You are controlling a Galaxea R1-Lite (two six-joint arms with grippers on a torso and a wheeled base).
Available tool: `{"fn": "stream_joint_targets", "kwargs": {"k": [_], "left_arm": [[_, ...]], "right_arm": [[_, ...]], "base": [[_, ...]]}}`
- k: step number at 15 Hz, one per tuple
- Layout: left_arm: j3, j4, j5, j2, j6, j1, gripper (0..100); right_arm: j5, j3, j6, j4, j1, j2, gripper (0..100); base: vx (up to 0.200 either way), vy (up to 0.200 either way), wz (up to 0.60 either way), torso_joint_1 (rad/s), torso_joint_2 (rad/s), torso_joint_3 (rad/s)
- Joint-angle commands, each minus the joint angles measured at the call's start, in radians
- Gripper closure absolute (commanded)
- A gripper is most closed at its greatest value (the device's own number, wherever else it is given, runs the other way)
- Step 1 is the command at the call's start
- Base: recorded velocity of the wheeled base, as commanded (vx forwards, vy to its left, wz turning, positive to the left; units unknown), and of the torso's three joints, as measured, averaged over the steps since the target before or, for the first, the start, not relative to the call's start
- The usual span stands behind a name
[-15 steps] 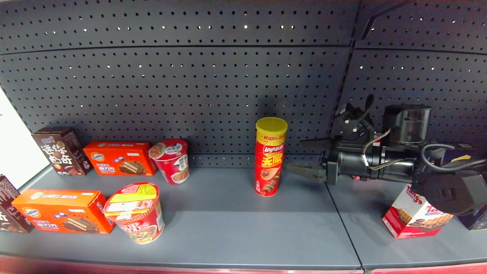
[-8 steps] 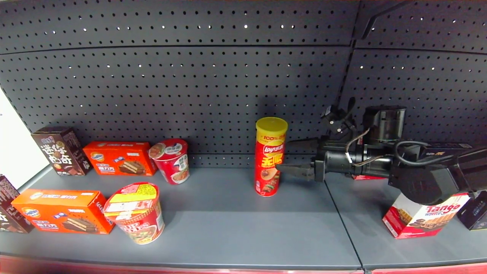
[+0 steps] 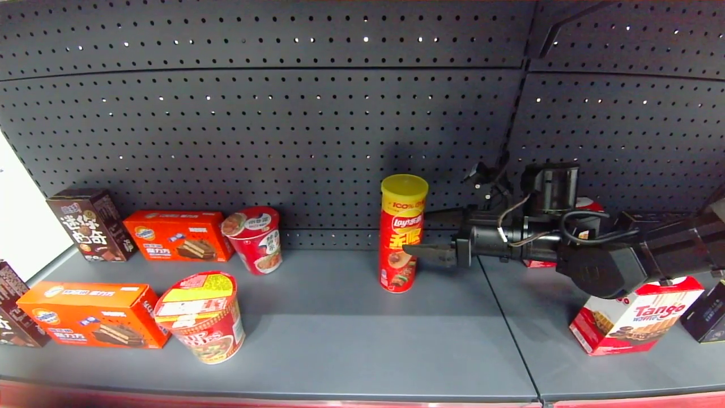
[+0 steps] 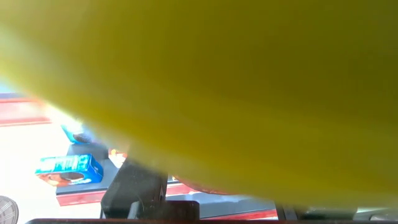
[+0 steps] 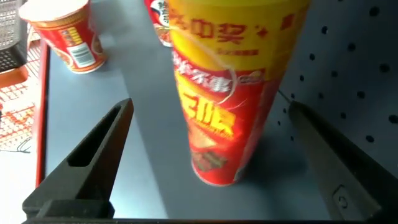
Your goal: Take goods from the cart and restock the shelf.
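Two fingers of the right gripper (image 3: pixel 418 232) are being held wide open on either side of the chips can (image 3: pixel 399 266), nothing gripped; the can is being seen upright, mid-frame on the shelf (image 3: pixel 340 328).

Grey shelf (image 3: pixel 340 334): chip can (image 3: pixel 402 232), noodle cups (image 3: pixel 201 317), snack boxes (image 3: pixel 93 314).

Close against my left wrist camera lies a blurred yellow surface (image 4: pixel 236 81); I cannot tell what it is. Past it, a blue box (image 4: pixel 68 169) is too soft to read. Between the fingers of my right gripper (image 5: pixel 210 109), the can (image 5: pixel 227 99) loses its top to the frame edge. From the head, the far finger (image 3: pixel 447 215) hides its tip behind the can, and my forearm (image 3: pixel 612 263) covers the wafer box (image 3: pixel 634 326) top, behind the gripper.
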Motion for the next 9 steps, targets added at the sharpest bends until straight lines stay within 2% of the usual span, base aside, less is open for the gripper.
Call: {"fn": "stream_joint_targets", "kwargs": {"k": [1, 9], "left_arm": [[-0.002, 0.004, 0.0, -0.01, -0.001, 0.001, 100], [0.004, 0.006, 0.002, -0.014, -0.001, 0.001, 100]], "right_arm": [[0.0, -0.032, -0.001, -0.001, 0.0, 0.037, 0], [0.002, -0.104, 0.0, -0.01, 0.005, 0.136, 0]], "base": [[0.0, 0.0, 0.0, 0.0, 0.0, 0.0], [0.0, 0.0, 0.0, 0.0, 0.0, 0.0]]}}
